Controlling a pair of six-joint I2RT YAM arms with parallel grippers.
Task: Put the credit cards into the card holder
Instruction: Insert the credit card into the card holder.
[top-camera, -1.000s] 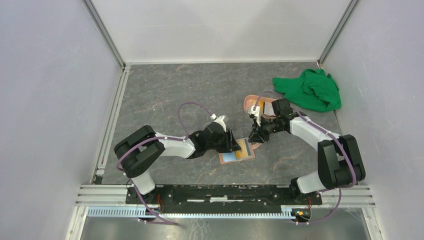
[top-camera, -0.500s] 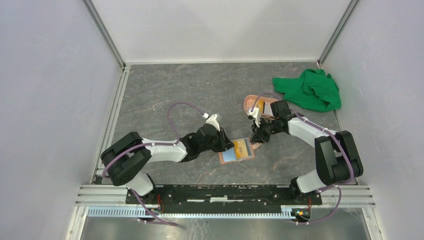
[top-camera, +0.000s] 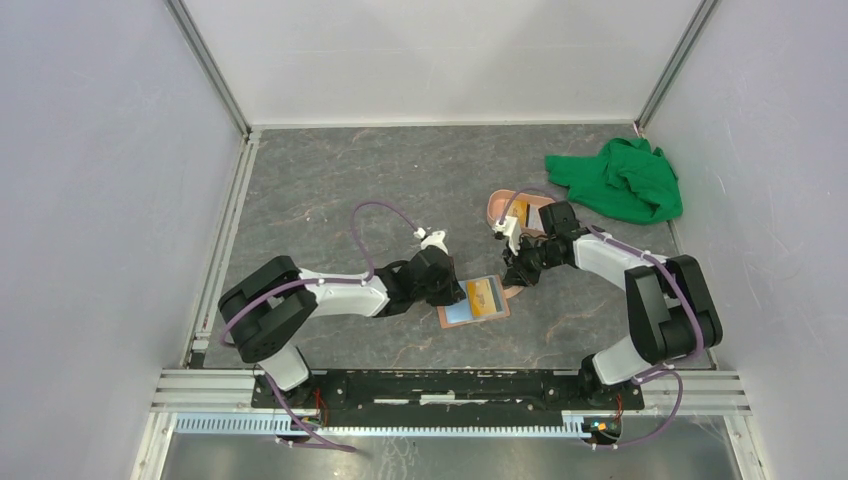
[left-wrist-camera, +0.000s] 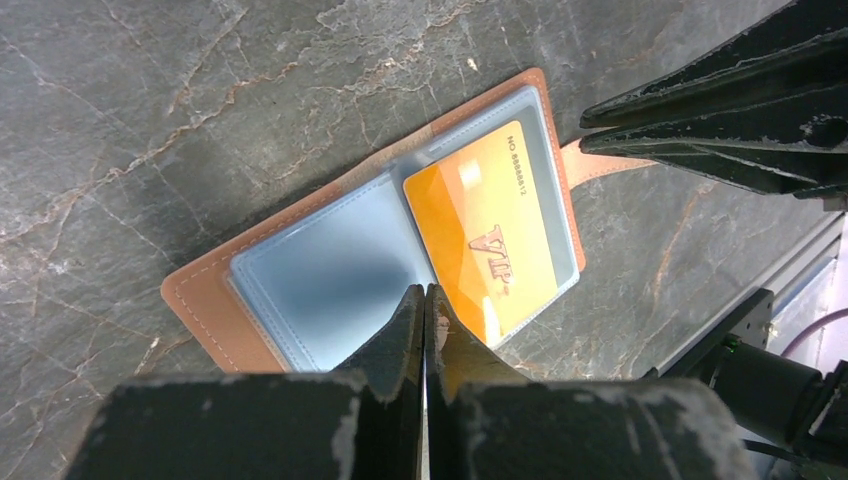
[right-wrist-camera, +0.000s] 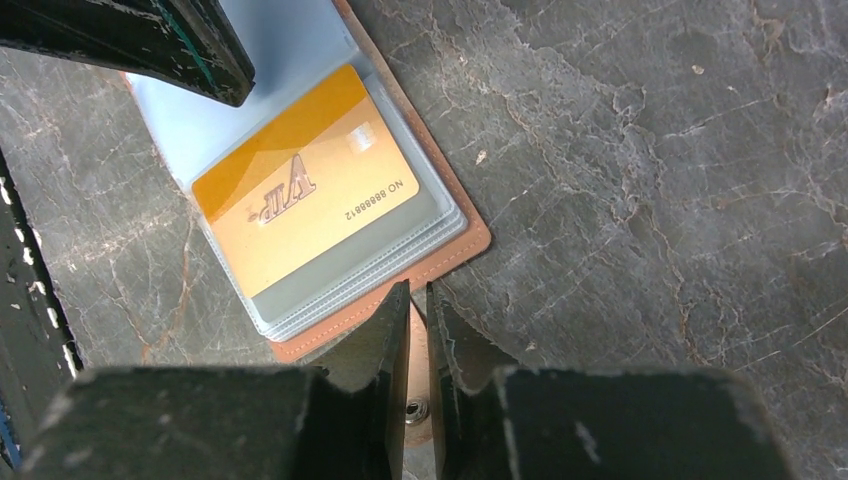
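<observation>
The card holder (top-camera: 474, 300) lies open and flat on the grey table (top-camera: 350, 190), just in front of the two arms and between their grippers. Its right-hand clear sleeve holds an orange card (left-wrist-camera: 490, 240); the left-hand sleeve looks pale blue. The left gripper (left-wrist-camera: 425, 300) is closed, fingertips pressed together, over the holder, beside its middle fold. The right gripper (right-wrist-camera: 418, 300) sits at the holder's right edge, its fingers drawn to a narrow gap with the snap tab (right-wrist-camera: 418, 335) showing in it; I cannot tell whether it pinches the tab. Farther back, behind the right arm, sits a pink tray (top-camera: 505, 205) with something orange in it. A crumpled green cloth (top-camera: 620, 180) lies near the far right corner.
</observation>
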